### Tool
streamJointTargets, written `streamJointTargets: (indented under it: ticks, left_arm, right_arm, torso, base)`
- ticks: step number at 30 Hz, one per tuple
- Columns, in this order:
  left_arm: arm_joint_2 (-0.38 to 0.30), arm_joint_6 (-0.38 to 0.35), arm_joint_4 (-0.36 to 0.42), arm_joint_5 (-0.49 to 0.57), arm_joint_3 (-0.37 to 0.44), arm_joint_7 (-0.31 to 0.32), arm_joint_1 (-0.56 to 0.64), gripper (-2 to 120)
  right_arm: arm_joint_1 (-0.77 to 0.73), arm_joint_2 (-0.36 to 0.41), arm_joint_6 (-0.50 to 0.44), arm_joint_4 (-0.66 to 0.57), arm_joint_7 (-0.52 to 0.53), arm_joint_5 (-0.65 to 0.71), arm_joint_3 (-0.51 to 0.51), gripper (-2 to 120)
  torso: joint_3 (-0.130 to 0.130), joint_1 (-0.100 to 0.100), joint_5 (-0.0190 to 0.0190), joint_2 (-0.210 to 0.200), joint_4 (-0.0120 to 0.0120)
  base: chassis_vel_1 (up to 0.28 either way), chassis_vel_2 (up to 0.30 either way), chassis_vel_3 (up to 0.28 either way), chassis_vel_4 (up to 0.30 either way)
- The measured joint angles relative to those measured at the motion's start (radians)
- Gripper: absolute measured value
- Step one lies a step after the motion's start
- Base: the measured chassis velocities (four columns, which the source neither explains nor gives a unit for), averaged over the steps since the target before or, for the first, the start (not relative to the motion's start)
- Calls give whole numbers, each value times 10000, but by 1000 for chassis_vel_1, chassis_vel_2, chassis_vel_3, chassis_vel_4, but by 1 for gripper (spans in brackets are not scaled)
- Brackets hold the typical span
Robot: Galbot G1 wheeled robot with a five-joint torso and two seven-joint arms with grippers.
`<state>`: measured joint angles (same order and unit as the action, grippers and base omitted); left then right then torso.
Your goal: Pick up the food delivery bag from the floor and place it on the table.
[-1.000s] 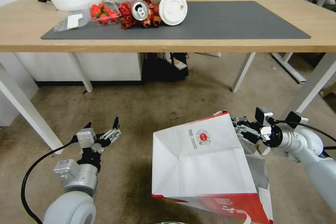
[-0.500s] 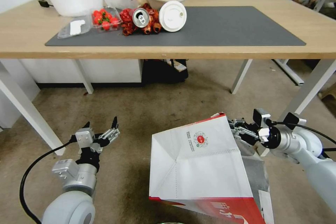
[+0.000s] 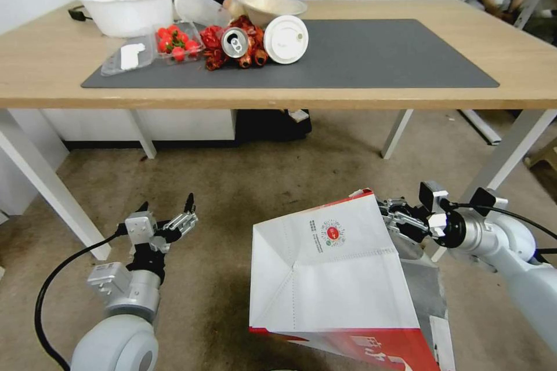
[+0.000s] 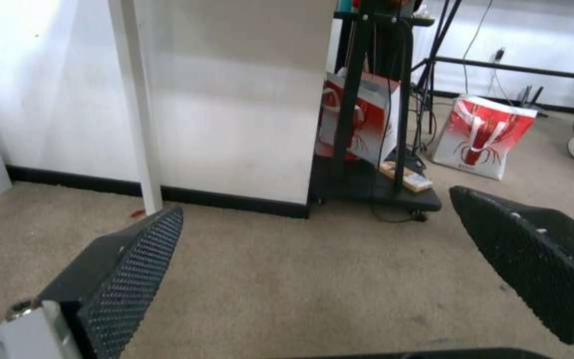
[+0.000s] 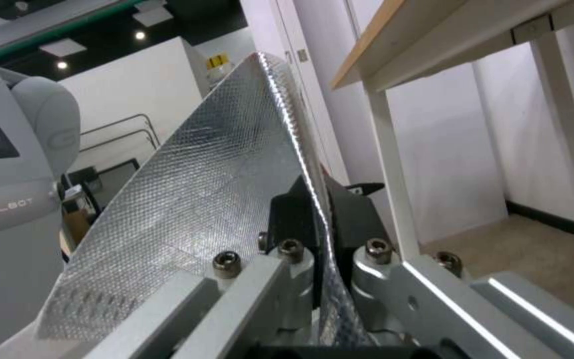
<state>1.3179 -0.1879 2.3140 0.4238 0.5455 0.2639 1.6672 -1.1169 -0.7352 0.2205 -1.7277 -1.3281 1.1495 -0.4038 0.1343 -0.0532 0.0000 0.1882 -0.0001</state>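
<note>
- Food delivery bag (image 3: 331,278) is tilted, white panel with the round red logo up, red band at its low end, foil lining showing on the side by the right arm. It sits in front of the table (image 3: 35,64) and below its top, over the floor (image 3: 243,185); can't tell whether the low end touches the floor.
- Right gripper (image 3: 390,218) is clamped on the bag's upper edge; the right wrist view has both black fingers (image 5: 287,214) pinching the foil rim (image 5: 201,189).
- Left gripper (image 3: 168,217) is spread wide, holding nothing, well apart from the bag on its left.
- Versus 0.5 s ago: table top and its mat (image 3: 377,52) sit lower in the head view, so the camera shifted. Bag and both grippers look practically unchanged.
</note>
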Motion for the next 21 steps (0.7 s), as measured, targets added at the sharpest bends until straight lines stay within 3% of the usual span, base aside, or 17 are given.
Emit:
streamJointTargets:
  ticks: [21]
  left_arm:
    - [-22, -132, -164, -47, -9, 13, -151, 100]
  right_arm:
    - [42, -17, 0, 40, 86, -59, 12, 0]
  torso:
    - [636, -217, 0, 853, 0]
  base:
    - [0, 0, 0, 0]
